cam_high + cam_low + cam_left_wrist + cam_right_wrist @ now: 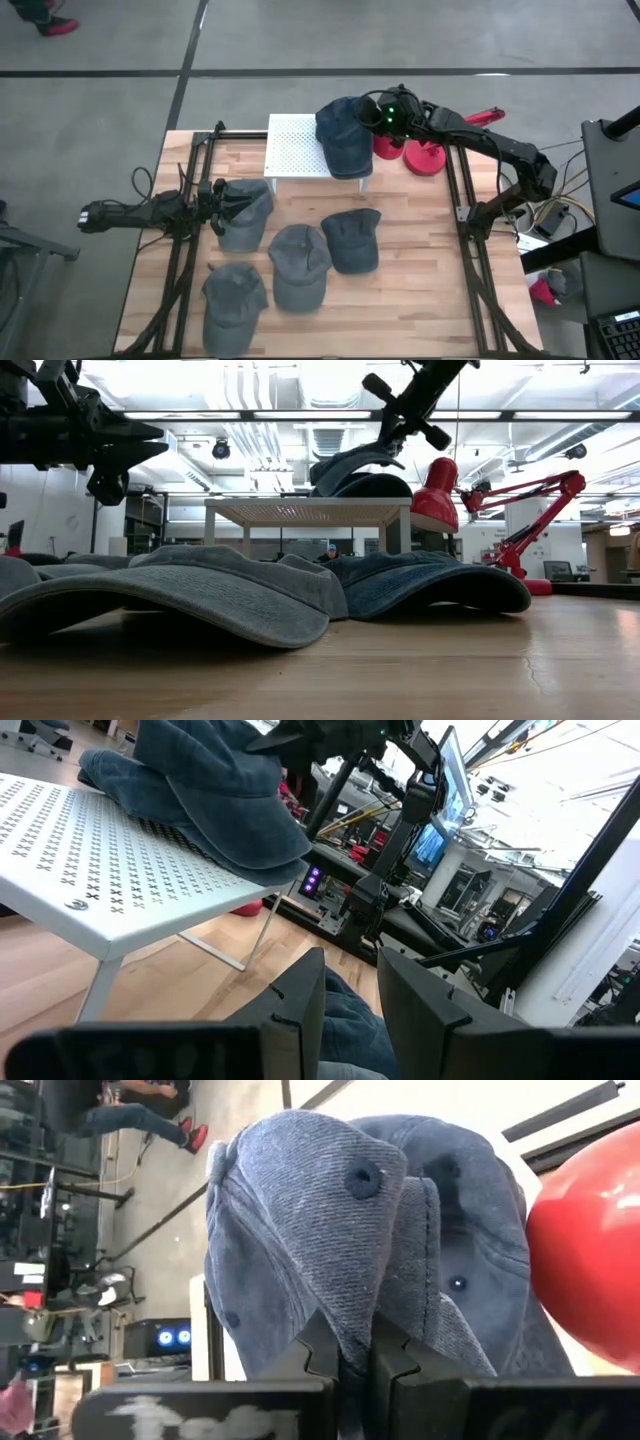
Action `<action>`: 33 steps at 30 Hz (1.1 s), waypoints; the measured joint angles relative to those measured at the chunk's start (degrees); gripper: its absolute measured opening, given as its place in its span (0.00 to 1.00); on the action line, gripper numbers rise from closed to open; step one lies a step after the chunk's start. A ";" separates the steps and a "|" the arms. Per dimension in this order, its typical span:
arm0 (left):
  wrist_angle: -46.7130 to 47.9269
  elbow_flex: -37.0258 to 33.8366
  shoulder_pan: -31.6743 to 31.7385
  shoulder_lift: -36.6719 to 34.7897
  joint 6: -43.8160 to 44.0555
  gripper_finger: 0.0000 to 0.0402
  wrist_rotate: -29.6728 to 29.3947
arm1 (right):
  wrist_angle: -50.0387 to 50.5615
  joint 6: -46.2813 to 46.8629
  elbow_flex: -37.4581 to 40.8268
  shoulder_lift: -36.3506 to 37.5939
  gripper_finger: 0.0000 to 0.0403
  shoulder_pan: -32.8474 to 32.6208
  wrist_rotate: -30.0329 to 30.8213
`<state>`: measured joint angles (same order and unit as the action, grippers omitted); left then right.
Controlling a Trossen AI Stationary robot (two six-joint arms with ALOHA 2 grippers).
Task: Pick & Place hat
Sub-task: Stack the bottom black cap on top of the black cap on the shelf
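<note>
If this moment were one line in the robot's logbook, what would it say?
right gripper: shut on dark blue hat at white rack | left gripper: above grey hat, empty | three grey hats on table

My right tool fills the lower edge of the right wrist view, its two dark fingers pressed together on a fold of a blue denim cap. The cap bulges above the fingers, its top button and stitched eyelets plain to see. A glossy red lamp shade sits just beside the cap. Farther off, a seated person's legs with red shoes rest on a grey floor.
</note>
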<state>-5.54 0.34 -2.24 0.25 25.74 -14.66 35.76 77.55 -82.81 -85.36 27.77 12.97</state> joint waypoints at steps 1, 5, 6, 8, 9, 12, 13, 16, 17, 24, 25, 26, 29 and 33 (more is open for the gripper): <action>0.00 0.00 0.02 -0.02 0.00 0.25 0.00 | 0.14 -0.41 0.03 0.01 0.02 0.01 0.02; 0.02 0.00 0.01 -0.02 0.00 0.25 0.00 | 0.47 -2.92 0.04 0.09 0.02 0.06 0.41; 0.01 0.00 0.02 -0.02 0.00 0.25 0.00 | 0.55 -2.99 0.04 0.11 0.02 0.04 0.44; 0.02 0.00 0.01 -0.01 0.00 0.25 0.00 | 1.33 -3.11 0.04 0.11 0.02 0.06 0.47; 0.01 0.00 0.01 -0.01 0.00 0.25 0.00 | 2.07 -3.47 0.04 0.11 0.02 0.07 0.47; 0.02 0.00 0.00 -0.02 0.00 0.25 0.00 | 3.69 -4.92 0.04 0.11 0.02 0.05 0.50; 0.00 0.00 0.02 -0.02 0.00 0.25 0.00 | 4.15 -5.10 0.04 0.13 0.02 0.04 0.50; 0.01 0.00 0.02 -0.01 0.00 0.25 0.00 | 4.81 -5.99 0.04 0.13 0.02 0.04 0.51; 0.01 0.00 0.02 -0.02 0.00 0.25 0.00 | 4.75 -6.77 0.04 0.13 0.02 0.04 0.53; 0.00 0.00 0.02 -0.02 0.00 0.25 0.00 | 4.76 -9.84 0.04 0.15 0.08 0.23 0.60; 0.00 0.00 0.02 0.00 0.00 0.25 0.00 | 4.75 -10.57 0.04 0.15 0.10 0.35 0.58; 0.02 0.00 0.02 -0.02 0.00 0.25 0.00 | 4.77 -11.14 0.04 0.15 0.11 0.37 0.62; 0.00 0.00 0.02 -0.01 0.00 0.25 0.00 | 4.73 -11.55 0.04 0.17 0.16 0.59 0.64; 0.00 0.00 0.01 0.00 0.00 0.25 0.00 | 4.73 -11.94 0.04 0.22 0.22 0.74 0.64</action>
<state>-5.54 0.34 -2.23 0.25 25.74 -14.66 40.49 65.61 -82.76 -85.14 28.51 13.60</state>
